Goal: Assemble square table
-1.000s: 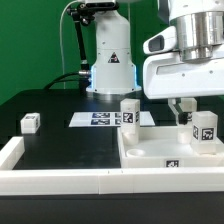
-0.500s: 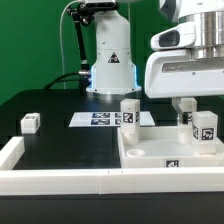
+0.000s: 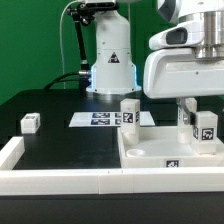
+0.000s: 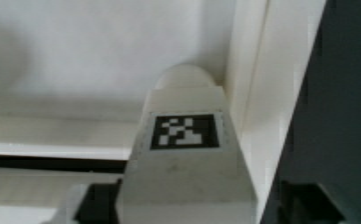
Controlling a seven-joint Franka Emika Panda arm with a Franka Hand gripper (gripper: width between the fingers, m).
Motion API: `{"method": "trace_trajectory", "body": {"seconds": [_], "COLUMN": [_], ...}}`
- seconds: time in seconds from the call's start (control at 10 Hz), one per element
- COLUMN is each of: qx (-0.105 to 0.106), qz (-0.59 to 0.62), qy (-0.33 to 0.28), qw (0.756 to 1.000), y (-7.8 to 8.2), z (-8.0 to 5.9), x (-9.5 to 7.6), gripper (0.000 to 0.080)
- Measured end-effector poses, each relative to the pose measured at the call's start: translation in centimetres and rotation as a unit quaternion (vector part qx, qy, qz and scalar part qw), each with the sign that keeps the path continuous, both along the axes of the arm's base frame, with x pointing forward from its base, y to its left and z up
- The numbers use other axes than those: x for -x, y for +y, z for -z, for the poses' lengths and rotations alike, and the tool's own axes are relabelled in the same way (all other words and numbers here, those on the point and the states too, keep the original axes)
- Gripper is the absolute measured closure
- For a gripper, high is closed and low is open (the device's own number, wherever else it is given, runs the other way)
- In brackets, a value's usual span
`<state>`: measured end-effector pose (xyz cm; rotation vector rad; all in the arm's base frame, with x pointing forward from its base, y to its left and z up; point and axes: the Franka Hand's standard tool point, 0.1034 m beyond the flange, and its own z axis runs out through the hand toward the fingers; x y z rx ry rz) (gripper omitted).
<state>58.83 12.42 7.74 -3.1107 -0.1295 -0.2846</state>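
Hovering tool (image 3: 188, 109) at leg post (image 3: 204, 127) on square table (image 3: 145, 158), open or clenched unclear, only exterior view shows second post (image 3: 129, 112)

1. This is a robotics lab: a white robot arm (image 3: 108, 60) stands on a black table (image 3: 60, 140).
2. A marker board (image 3: 100, 119) lies flat there, and a leg post (image 3: 129, 113) carries a printed tag.
3. A low white wall (image 3: 60, 180) borders the work area.

No legible words. Triangle sign on robot base (image 3: 113, 58); coded tags on leg post (image 3: 129, 113), marker board (image 3: 100, 119).
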Motion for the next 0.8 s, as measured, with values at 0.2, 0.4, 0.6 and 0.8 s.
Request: {"method": "trace_trajectory", "body": {"seconds": [0.2, 0.4, 0.6, 0.8], "qx": [0.000, -0.002, -0.010, -0.030], "qz": [0.001, 0.014, 0.056, 0.173], "qy": [0.000, 0.000, 0.001, -0.001], "qw": [1.000, 1.000, 0.998, 0.984], "y": [-0.12, -0.13, -0.19, -0.36], "z": [0.01, 0.01, 0.02, 0.10], "x": [-0.02, -0.02, -0.03, 0.06], "gripper": [0.0514, 0.0509, 0.0509, 0.0509]}}
